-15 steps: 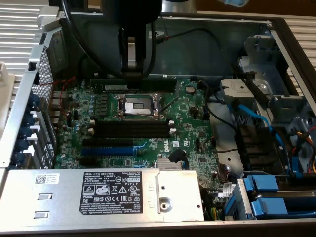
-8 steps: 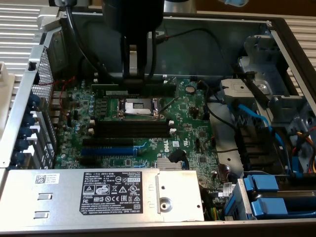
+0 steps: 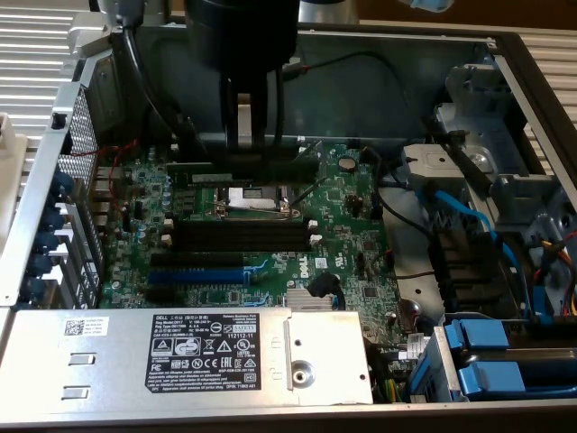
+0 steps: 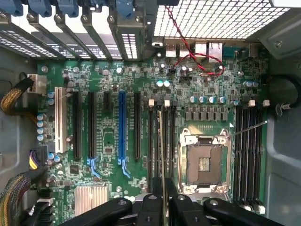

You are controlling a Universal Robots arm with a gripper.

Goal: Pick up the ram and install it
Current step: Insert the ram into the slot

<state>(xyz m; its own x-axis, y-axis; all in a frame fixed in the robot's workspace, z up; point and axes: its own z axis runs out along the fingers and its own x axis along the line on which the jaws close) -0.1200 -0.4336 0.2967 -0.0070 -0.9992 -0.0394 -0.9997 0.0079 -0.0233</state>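
My gripper (image 4: 162, 207) is shut on the ram (image 4: 162, 150), which in the wrist view appears edge-on as a thin green-brown strip running out from between the black fingers (image 4: 149, 207). The strip lies along the black memory slots (image 4: 151, 146) with white end clips, between the blue expansion slot (image 4: 122, 127) and the open CPU socket (image 4: 203, 162). Whether it touches a slot I cannot tell. In the exterior view the gripper (image 3: 243, 149) hangs low over the motherboard, just beyond the CPU socket (image 3: 245, 196) and the memory slots (image 3: 243, 236).
A second bank of black slots (image 4: 248, 150) lies on the socket's other side. A grey power supply (image 3: 180, 347) lies along the near edge. Blue cables (image 3: 460, 212) and drive bays (image 3: 505, 352) stand at the exterior view's right. A red wire (image 4: 197, 59) loops over the board.
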